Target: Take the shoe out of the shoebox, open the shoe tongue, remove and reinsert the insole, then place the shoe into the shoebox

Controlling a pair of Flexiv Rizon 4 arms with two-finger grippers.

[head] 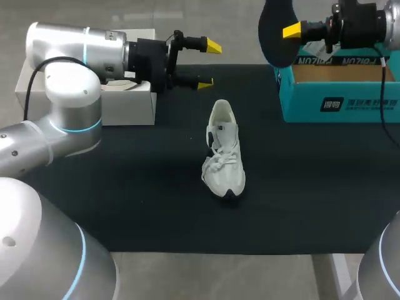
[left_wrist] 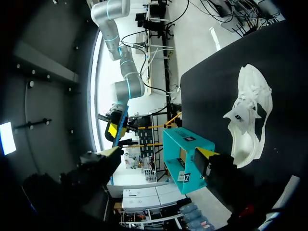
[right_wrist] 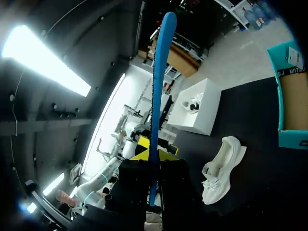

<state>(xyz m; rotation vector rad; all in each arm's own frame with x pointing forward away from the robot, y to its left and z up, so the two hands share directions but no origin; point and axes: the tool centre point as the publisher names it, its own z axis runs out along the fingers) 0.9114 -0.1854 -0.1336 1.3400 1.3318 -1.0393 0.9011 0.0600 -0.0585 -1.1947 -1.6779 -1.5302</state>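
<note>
Pinched edge-on between the right gripper's point(right_wrist: 153, 155) fingers, the insole point(right_wrist: 161, 72) is held roughly flat, up beyond and to the right of the shoe point(head: 224, 150), over the shoebox point(head: 340, 100) corner nearest it. That shoe lies out on the mat, toe toward the robot and heel opening away, and the insole already roughly matches that axis. Just beyond-left of the shoe's heel (the nearer arm), the left gripper point(head: 209, 64) hangs spread wide, empty.
</note>
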